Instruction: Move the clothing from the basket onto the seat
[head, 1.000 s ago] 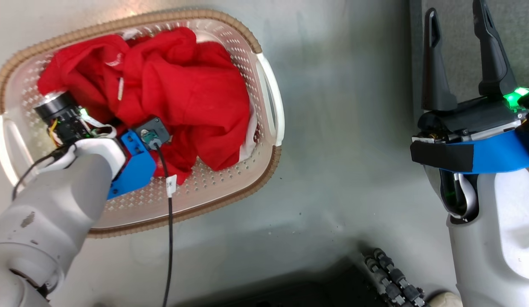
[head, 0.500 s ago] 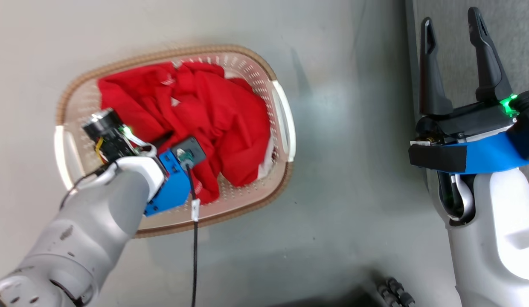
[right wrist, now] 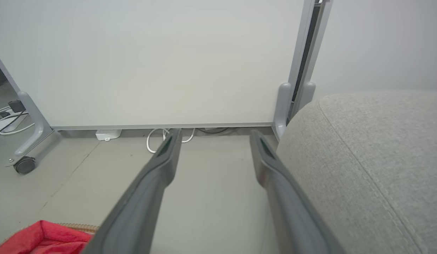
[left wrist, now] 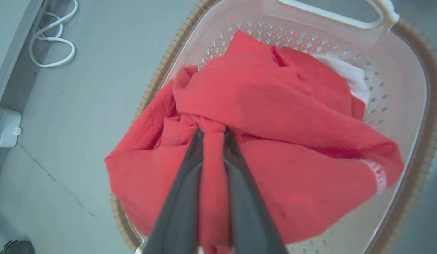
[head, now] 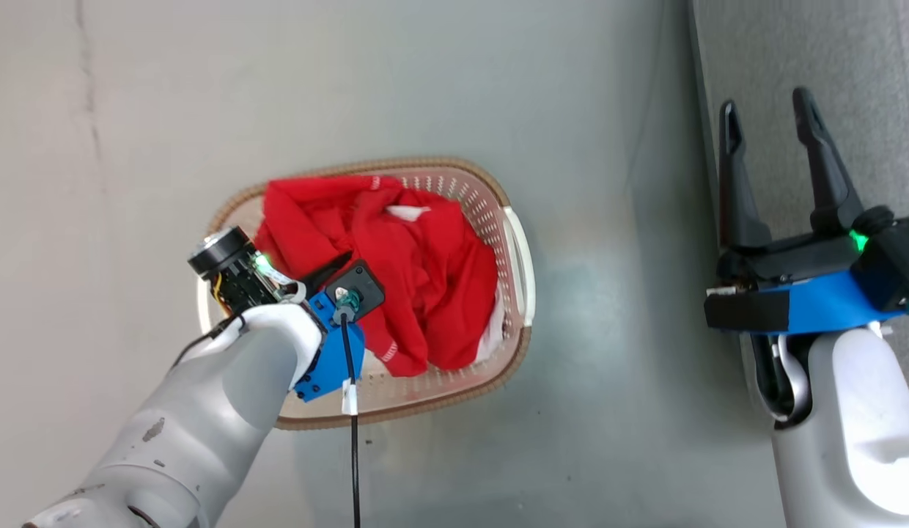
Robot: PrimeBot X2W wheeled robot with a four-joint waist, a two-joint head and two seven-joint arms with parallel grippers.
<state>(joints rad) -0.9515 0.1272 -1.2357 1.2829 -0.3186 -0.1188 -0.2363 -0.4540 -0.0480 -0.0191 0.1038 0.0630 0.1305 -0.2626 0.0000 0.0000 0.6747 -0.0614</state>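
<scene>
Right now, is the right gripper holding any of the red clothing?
No, the right gripper stands open with nothing between its fingers, while the left gripper pinches the clothing.

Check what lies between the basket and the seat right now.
In the head view, bare grey floor runs from the basket to the seat, with nothing lying on it. The open right gripper hangs over the seat's near edge.

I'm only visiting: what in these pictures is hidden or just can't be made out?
Head view: where the left gripper pinches, hidden by its own wrist and the clothing.
Left wrist view: how many garments there are; the red folds bunch together.
Both those views: the bottom of the basket, mostly covered by clothing.
Head and right wrist views: how big the seat is; picture edges cut it off.
</scene>
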